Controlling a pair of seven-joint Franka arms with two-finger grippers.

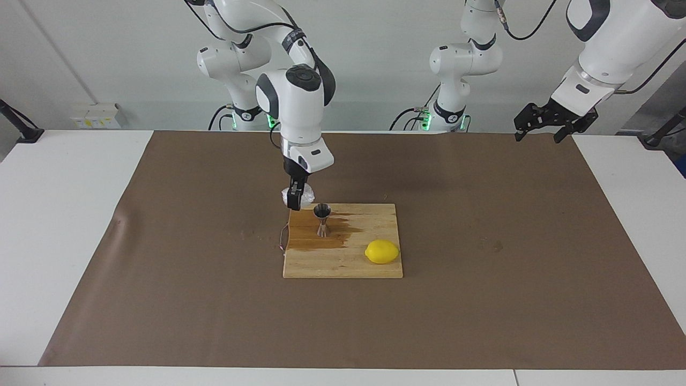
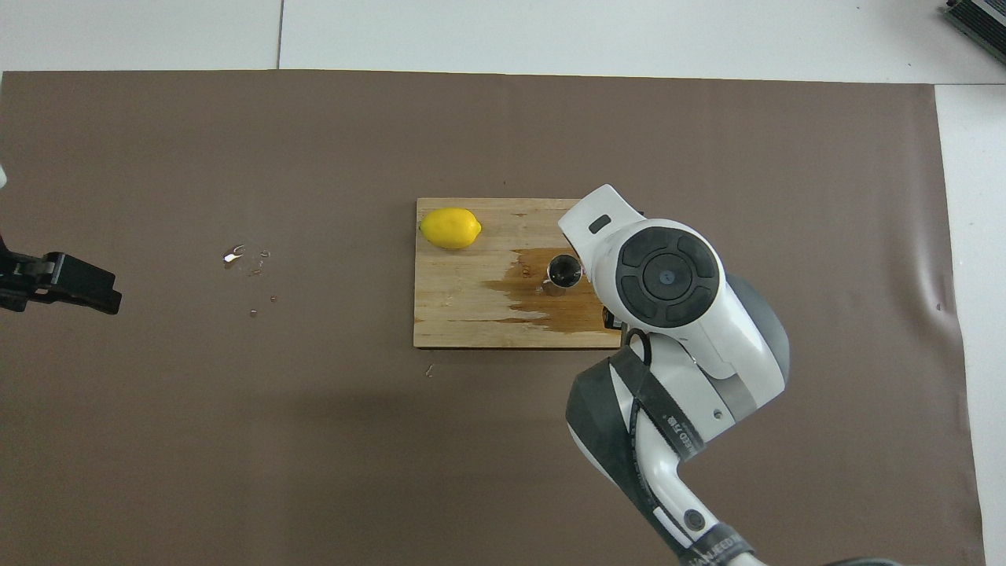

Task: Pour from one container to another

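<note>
A silver hourglass jigger (image 1: 322, 219) (image 2: 563, 273) stands upright on a wet patch of the wooden cutting board (image 1: 343, 262) (image 2: 471, 314). My right gripper (image 1: 296, 199) is shut on the small translucent white cup (image 1: 305, 199), held in the air beside the jigger over the board's corner nearest the right arm. In the overhead view the right arm hides the cup and gripper. My left gripper (image 1: 542, 124) (image 2: 67, 283) waits, open and holding nothing, raised over the mat at the left arm's end of the table.
A yellow lemon (image 1: 381, 251) (image 2: 449, 228) lies on the board, farther from the robots than the jigger. A brown mat (image 1: 482, 300) covers the table. Small droplets (image 2: 247, 263) spot the mat toward the left arm's end.
</note>
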